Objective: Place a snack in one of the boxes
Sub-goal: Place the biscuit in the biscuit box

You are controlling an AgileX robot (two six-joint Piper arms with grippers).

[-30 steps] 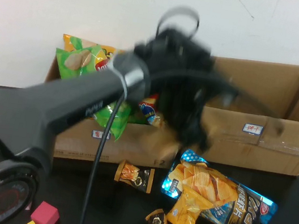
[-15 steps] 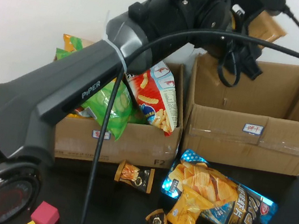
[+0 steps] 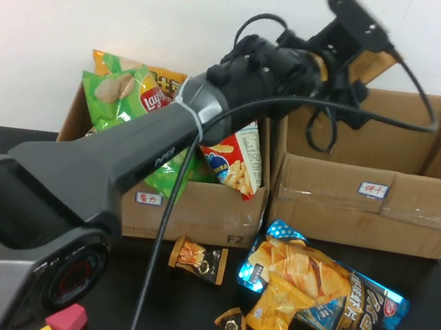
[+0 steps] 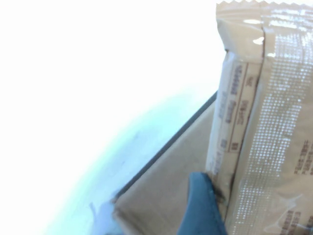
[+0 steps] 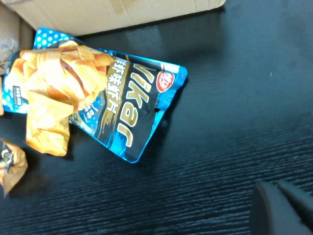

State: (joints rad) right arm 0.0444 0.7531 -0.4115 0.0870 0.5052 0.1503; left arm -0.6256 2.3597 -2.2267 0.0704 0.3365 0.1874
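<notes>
My left gripper is raised above the back left corner of the open right cardboard box. It is shut on a tan snack packet, which hangs over that box. In the left wrist view the packet fills the side next to one blue finger, with the box wall behind. My right gripper is shut and empty, high over the black table; it does not show in the high view.
The left box holds several snack bags. On the table in front lie a blue Vikar chips bag, also in the right wrist view, a yellow packet, two small brown packets and a pink block.
My left arm swung up from in front of the left box and across to the right box with the tan packet in it. The right arm has not visibly moved.
</notes>
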